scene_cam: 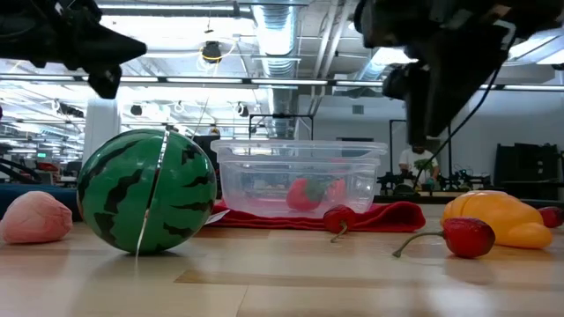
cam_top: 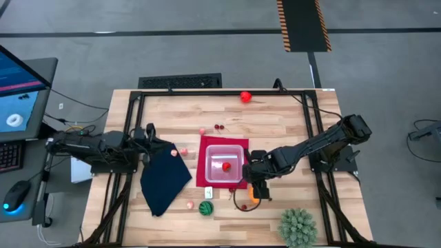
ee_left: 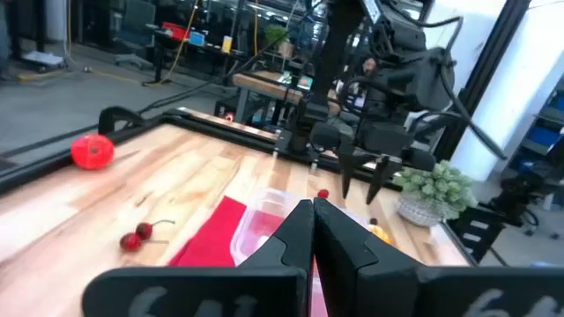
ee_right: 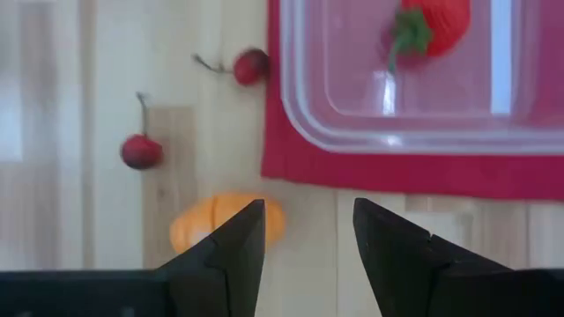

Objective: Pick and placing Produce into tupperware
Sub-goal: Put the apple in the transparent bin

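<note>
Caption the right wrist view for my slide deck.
Right hand open above orange produce, strawberry already in the tupperware.

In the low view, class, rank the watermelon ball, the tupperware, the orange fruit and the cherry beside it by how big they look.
1. Tupperware and watermelon ball: unsure. The tupperware looks wider, the ball taller, and the ball sits nearer the camera.
2. Orange fruit.
3. Cherry, clearly smallest.
</note>
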